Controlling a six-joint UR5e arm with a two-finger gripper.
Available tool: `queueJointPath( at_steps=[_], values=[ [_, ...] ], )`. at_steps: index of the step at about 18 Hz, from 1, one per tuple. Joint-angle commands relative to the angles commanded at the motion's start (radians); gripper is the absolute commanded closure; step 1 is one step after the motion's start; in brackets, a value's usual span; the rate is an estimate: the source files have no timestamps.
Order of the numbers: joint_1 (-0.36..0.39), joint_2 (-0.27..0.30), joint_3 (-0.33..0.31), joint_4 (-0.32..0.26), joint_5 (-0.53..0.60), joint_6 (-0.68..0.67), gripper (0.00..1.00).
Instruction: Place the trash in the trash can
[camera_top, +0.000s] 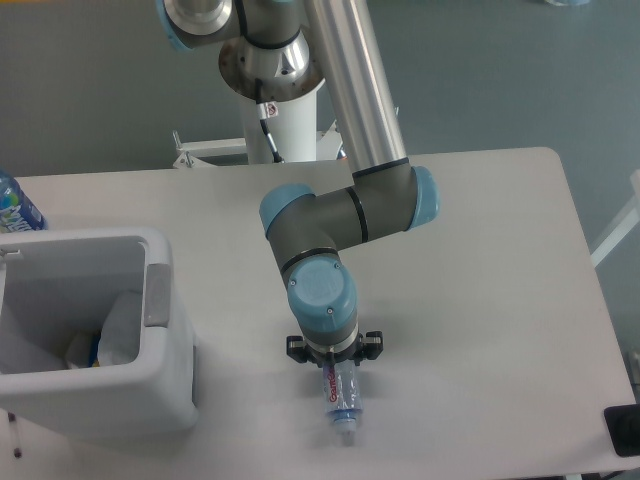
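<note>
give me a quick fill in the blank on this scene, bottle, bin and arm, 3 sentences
1. The flattened clear bottle lies on the ____, not in the bin.
2. The white trash can stands to the ____ of the bottle in the picture.
3. The gripper sits at the bottle's end that bears ____ lettering.

Missing words: table; left; red

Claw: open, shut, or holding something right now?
Claw: down over the top end of the bottle on the table; its fingers are partly open, one on either side of the bottle.
</note>
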Motion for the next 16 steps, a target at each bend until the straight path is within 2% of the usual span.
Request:
queueJointPath(
  at_steps=[5, 9, 12, 16],
  values=[
    [0.012, 0.020, 0.015, 0.011, -0.026, 0.002, 0.38],
    [0.057, 0.044, 0.035, 0.078, -0.141, -0.005, 0.38],
    [0.092, 0.080, 0.058, 0.089, -0.274, -0.006, 0.38],
    [0.101, 0.129, 0.115, 0.106, -0.379, -0.027, 0.39]
  ],
)
